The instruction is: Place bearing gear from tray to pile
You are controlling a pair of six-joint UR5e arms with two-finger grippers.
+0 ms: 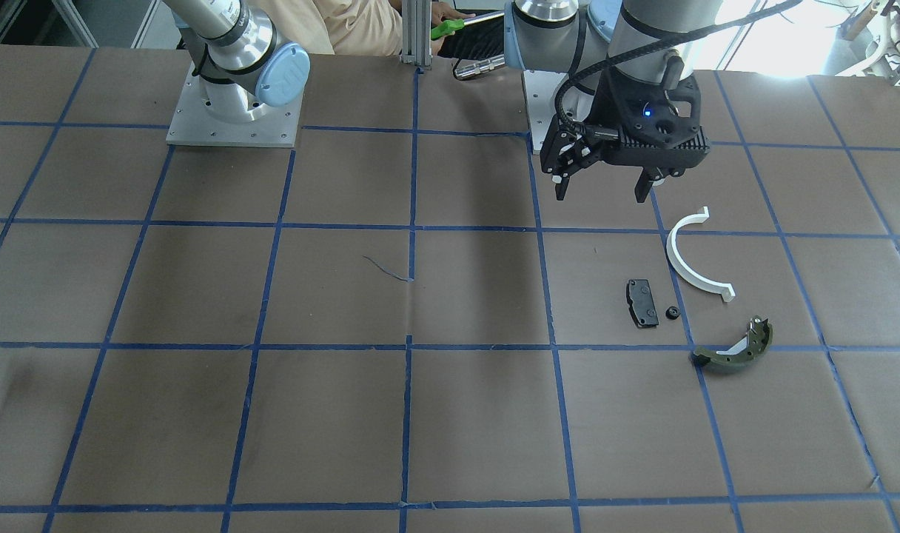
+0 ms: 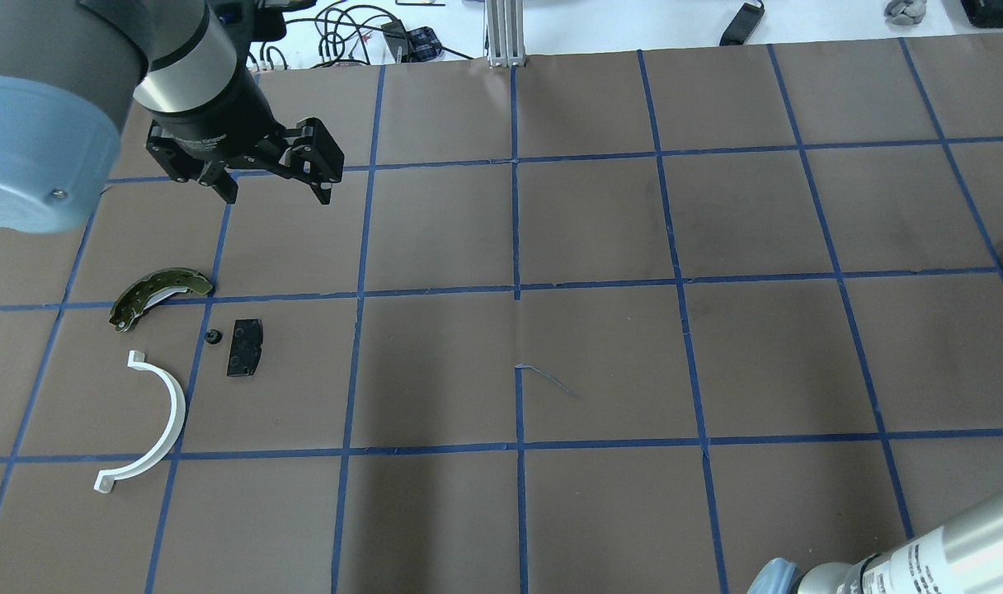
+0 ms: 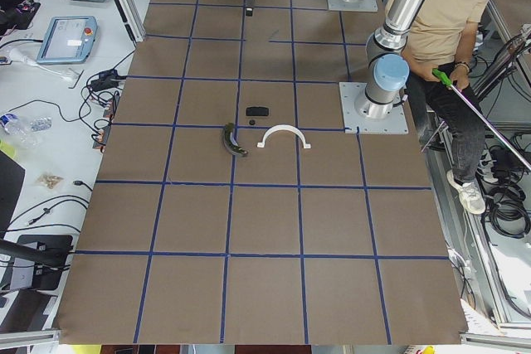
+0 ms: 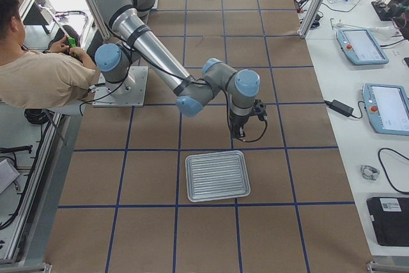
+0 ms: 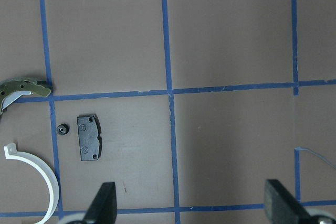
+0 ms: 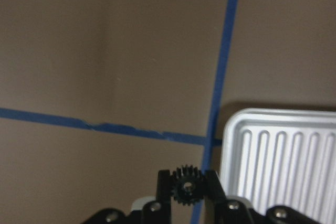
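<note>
My right gripper (image 6: 187,174) is shut on a small black bearing gear (image 6: 186,187), held above the brown table just left of the ribbed metal tray (image 6: 283,150). In the exterior right view the gripper (image 4: 238,133) hangs just beyond the tray (image 4: 217,175). The pile holds a white half-ring (image 2: 174,408), a black pad (image 2: 246,346), an olive brake shoe (image 2: 155,293) and another small black gear (image 2: 213,337). My left gripper (image 2: 275,194) is open and empty, raised beyond the pile. It also shows in the front view (image 1: 605,191).
The arm bases (image 1: 235,126) stand on plates at the robot's edge of the table. An aluminium post (image 2: 506,33) stands at the far table edge. A seated operator (image 4: 45,75) is beside the robot. Side benches hold tablets and cables (image 4: 361,46).
</note>
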